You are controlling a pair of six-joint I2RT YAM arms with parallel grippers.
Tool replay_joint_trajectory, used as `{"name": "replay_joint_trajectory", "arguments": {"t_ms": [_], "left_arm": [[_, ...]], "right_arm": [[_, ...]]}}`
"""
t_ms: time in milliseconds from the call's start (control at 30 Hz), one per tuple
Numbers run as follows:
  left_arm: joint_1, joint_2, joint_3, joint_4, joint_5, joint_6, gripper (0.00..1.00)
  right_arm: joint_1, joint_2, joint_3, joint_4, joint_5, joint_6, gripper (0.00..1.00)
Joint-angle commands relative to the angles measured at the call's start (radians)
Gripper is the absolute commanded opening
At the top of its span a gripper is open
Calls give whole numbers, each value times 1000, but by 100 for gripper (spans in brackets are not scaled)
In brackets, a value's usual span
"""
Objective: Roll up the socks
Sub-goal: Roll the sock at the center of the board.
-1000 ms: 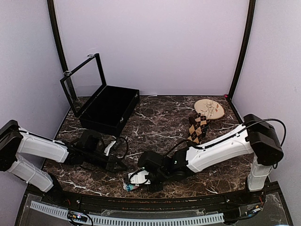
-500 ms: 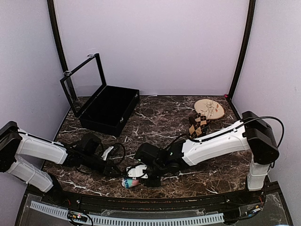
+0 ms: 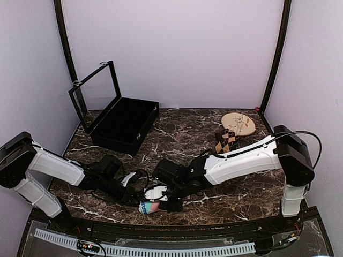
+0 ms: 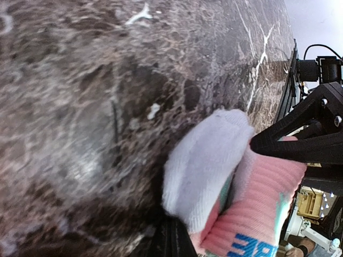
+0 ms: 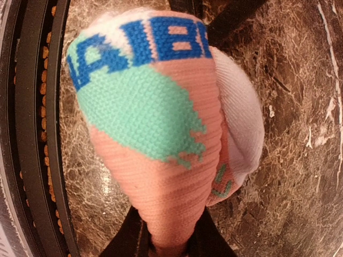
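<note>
The pink sock (image 5: 161,160), rolled into a bundle with a green patch and blue letters, lies near the table's front edge (image 3: 150,207). My right gripper (image 5: 171,243) is shut on its pink end, one dark finger on each side. My left gripper (image 4: 174,238) is shut, its dark fingers right at the sock's grey toe (image 4: 206,160); whether any fabric is pinched is hidden. In the top view the left gripper (image 3: 137,200) and the right gripper (image 3: 161,200) meet at the bundle from either side. The black argyle sock (image 3: 226,141) lies at the back right.
A round tan plate (image 3: 239,123) sits behind the argyle sock. An open black box (image 3: 124,124) with a raised lid stands at the back left. The black front rail (image 5: 32,134) runs close beside the bundle.
My left gripper has closed and moved lower, up against the sock's toe. The right gripper has stayed almost in place with the bundle.
</note>
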Motion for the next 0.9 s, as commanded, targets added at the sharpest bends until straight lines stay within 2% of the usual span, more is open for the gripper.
{"name": "replay_joint_trajectory", "arguments": {"t_ms": [0,167,600,767,867], "left_arm": [[-26,50,23,48,36,-15,0],[-27,100,66,80,50,-16,0],[-22,283,305,-24,24,79,0],[19,258,295,-44,-50,71,0],[42,190,275,-76,-148,69,5]], "right_arm": [[-15,20,22,-18,-47,41,5],[-29,26,18,-23,-76,76,5],[-62,5,-49,4,-79,270,4],[-67,-16,-90,35,-95,362,5],[-77,-10,-93,55,-115,410,5]]}}
